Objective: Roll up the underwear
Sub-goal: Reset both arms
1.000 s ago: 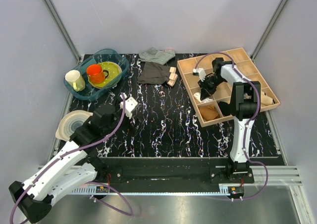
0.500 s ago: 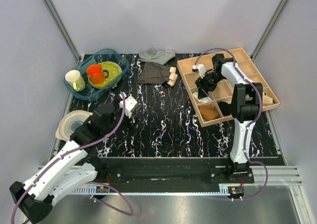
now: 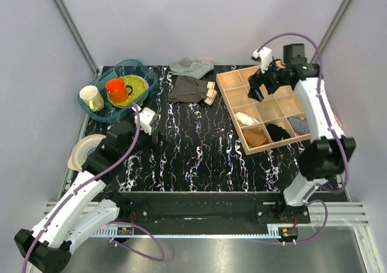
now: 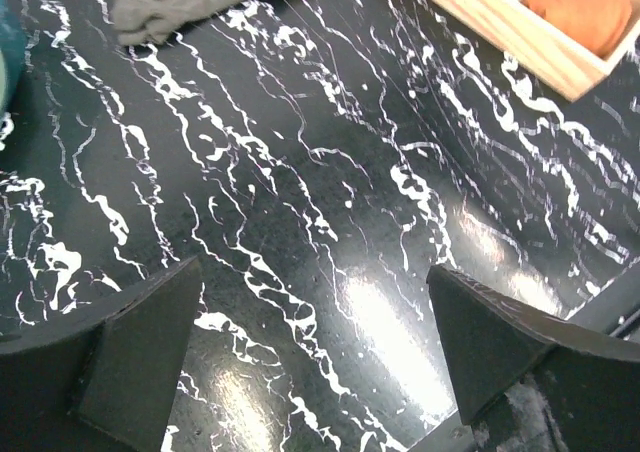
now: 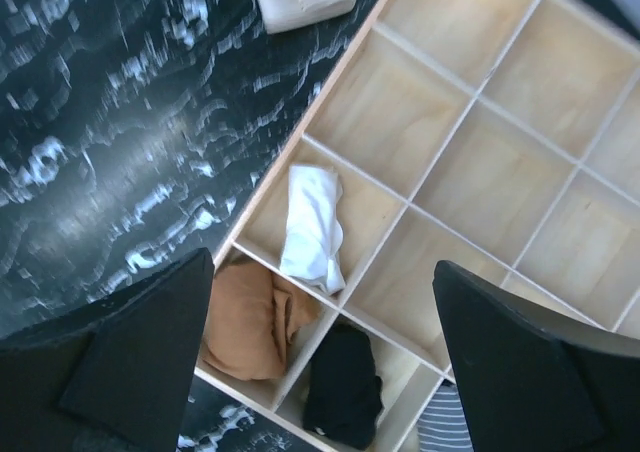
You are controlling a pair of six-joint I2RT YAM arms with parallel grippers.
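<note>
Inside 1 compartment of the wooden tray (image 3: 228, 101), the underwear (image 5: 312, 222) lies loosely rolled. Right gripper (image 5: 322, 264) and left gripper (image 4: 312, 270) gape wide, empty. Best, probably: rise straight, clear of dividers.

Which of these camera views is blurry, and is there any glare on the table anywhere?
Right wrist view: the black marble tabletop is smeared with motion blur, while the wooden tray and the white underwear in it look fairly sharp. Left wrist view: pale glare patches on the tabletop near the bottom edge. Top external view: sharp except for the blurred lower right arm, and evenly lit.
</note>
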